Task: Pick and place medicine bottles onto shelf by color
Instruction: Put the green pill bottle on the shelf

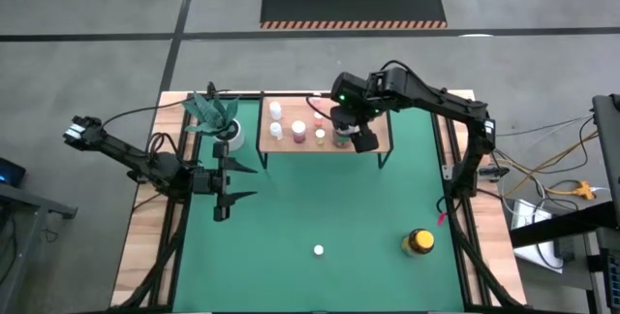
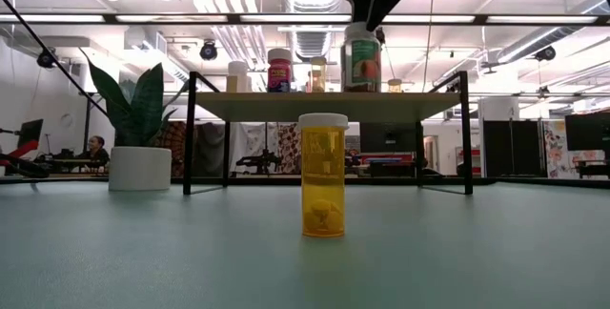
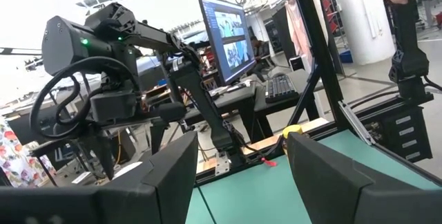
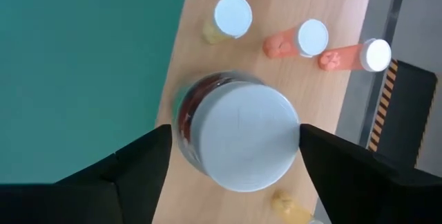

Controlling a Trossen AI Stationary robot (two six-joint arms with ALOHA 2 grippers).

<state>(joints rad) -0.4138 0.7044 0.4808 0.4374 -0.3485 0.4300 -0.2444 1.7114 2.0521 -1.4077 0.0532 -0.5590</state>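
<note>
right gripper (image 4: 231, 156): over the shelf (image 1: 380, 141), fingers spread wide, straddling the white-lidded jar (image 4: 238, 135) without touching it; nothing held
white-lidded jar: directly under the right gripper, upright on the shelf board, near the edge that borders the green mat (image 1: 320, 207)
other bottles on shelf: beyond the jar from the right gripper, one yellowish white-capped bottle (image 4: 228, 19), two orange white-capped bottles (image 4: 300, 41) (image 4: 359, 57); a pink-labelled bottle (image 2: 279, 71) stands further along the board
left gripper (image 1: 222, 191): well away from the shelf, above the mat just beside the potted plant (image 1: 219, 118), fingers apart, empty
amber pill bottle (image 2: 323, 187): upright on the mat, white cap, well apart from both grippers, on the near side of the shelf
dark yellow-lidded jar (image 1: 418, 242): on the mat, well clear of the right gripper, towards the table's near right corner
</note>
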